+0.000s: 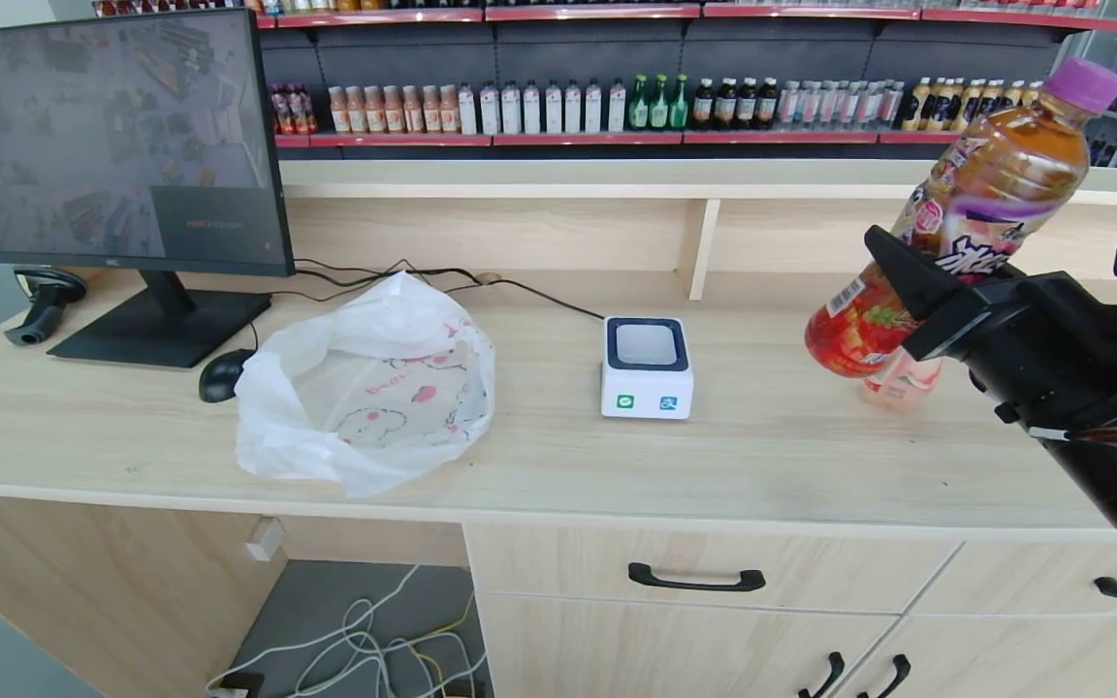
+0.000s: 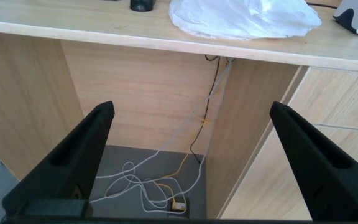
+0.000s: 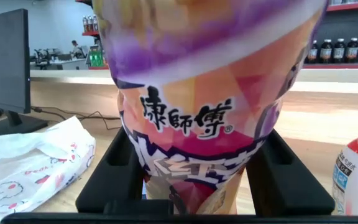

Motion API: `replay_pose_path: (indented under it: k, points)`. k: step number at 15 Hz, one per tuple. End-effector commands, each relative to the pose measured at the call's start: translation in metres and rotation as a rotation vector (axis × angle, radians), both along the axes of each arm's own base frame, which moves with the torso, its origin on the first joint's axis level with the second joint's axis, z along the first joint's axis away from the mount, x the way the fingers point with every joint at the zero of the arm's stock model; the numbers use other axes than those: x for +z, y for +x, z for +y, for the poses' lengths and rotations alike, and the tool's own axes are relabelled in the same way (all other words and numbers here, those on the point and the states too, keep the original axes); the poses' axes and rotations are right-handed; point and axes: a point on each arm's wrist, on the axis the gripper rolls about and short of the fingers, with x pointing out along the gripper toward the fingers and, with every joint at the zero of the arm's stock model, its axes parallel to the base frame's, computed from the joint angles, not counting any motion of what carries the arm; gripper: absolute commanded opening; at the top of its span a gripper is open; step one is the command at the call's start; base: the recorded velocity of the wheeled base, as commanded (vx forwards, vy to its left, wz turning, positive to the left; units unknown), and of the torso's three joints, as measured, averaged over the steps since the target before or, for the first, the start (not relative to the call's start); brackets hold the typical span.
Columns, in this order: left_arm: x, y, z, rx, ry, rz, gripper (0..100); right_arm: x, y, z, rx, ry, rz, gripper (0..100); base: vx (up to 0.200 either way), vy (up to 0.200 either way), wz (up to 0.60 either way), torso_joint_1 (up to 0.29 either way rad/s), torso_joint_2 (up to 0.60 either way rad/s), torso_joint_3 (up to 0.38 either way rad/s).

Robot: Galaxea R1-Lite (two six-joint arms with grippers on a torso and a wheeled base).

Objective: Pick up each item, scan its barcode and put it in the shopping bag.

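My right gripper is shut on a tea bottle with a purple cap and a purple and orange label, held tilted above the right side of the counter; close up, the bottle sits between the black fingers. A barcode shows on its lower side. A second, pinkish bottle stands on the counter behind it, also bottle. The white scanner sits mid-counter. The open white shopping bag lies left of it. My left gripper hangs open below the counter, in front of the cabinet opening.
A monitor on a stand, a black mouse and a handheld scanner cradle occupy the counter's left. Cables lie on the floor under the counter. Drawers with black handles face me. Drink shelves line the back.
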Motion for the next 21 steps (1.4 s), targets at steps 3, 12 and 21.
replay_pose_path:
  k: [3, 12, 21]
  points:
    - [0.0000, 0.0000, 0.0000, 0.000, -0.002, -0.001, 100, -0.0027, 0.0054, 0.0017, 0.001, -0.003, 0.009, 0, 0.000, 0.200, 0.00, -0.002, 0.00, 0.004]
    - [0.0000, 0.0000, 0.0000, 0.000, -0.001, -0.001, 100, -0.0032, 0.0100, 0.0040, 0.004, -0.003, 0.009, 0, 0.000, 0.133, 0.00, 0.004, 0.00, 0.000]
    - [0.0002, 0.0000, 0.0000, 0.000, -0.001, -0.002, 100, -0.0057, 0.0118, 0.0050, 0.004, -0.009, 0.017, 0, 0.000, 0.000, 0.27, -0.002, 0.00, 0.002]
